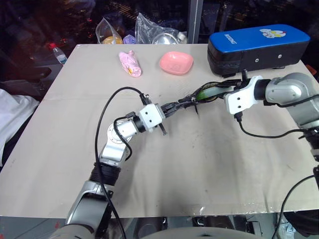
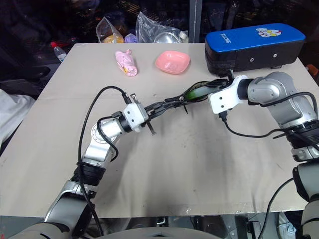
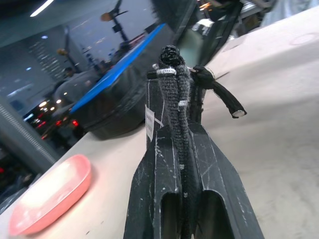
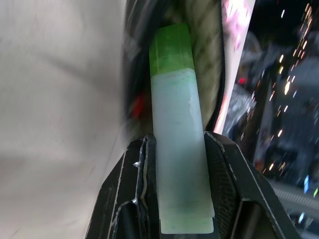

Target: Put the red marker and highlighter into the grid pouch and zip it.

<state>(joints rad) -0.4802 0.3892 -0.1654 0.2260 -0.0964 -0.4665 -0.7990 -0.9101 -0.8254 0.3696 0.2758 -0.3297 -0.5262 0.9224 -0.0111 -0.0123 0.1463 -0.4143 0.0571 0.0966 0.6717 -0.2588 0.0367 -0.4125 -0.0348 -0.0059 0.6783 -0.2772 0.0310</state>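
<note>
The left gripper (image 3: 182, 149), clamped on the limp grid pouch (image 3: 172, 94), steadies its mouth beside the right gripper (image 4: 177, 144), which pinches the stiff, slick highlighter (image 4: 178, 144) mid-barrel.

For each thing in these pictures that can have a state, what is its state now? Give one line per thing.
left gripper: shut on the grid pouch edge.
grid pouch: held up between both grippers, mouth open.
right gripper: shut on the highlighter.
highlighter: capped, green cap pointing into the pouch mouth.
red marker: a red blur inside the pouch, apparently already in.
blue case: closed, at the table's far right.
pink bowl: upright.
</note>
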